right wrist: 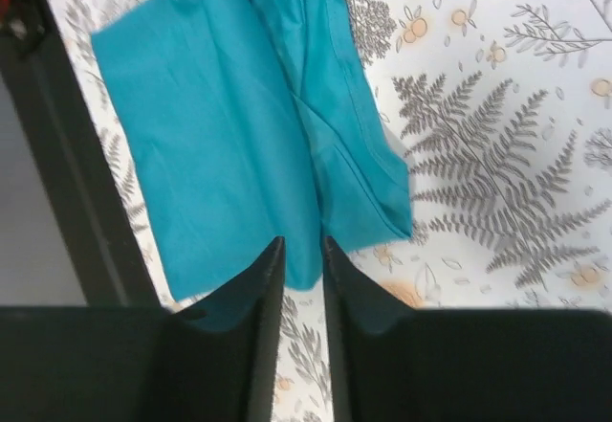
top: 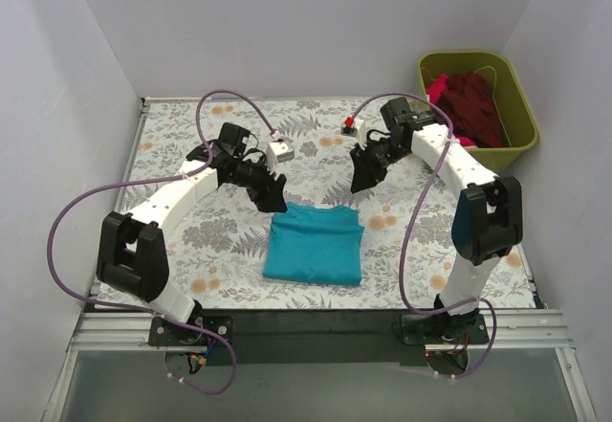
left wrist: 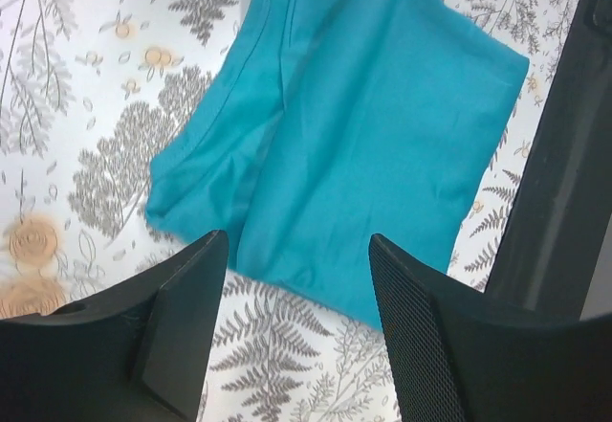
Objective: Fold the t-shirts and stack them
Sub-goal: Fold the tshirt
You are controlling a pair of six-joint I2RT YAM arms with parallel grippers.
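Teal cloth first: from above, the teal t-shirt lies folded into a near-square packet on the worktop, near the front edge and between the two arms. Its sides run roughly square to the worktop's edges, so I can't pick out a long axis. The left end effector and right end effector hang just beyond its far corners. The maroon t-shirt sits heaped with pink cloth in the olive-green bin at the far right corner. The worktop has a grey fern and peach flower print, and pale walls close in the room.

In the left wrist view, the fingers stand wide apart and hold nothing. A hemmed edge runs along the shirt's left side.

In the right wrist view, the fingers are parted by a narrow gap, and I see nothing clamped between them. The shirt's near edge lies just beyond the tips.
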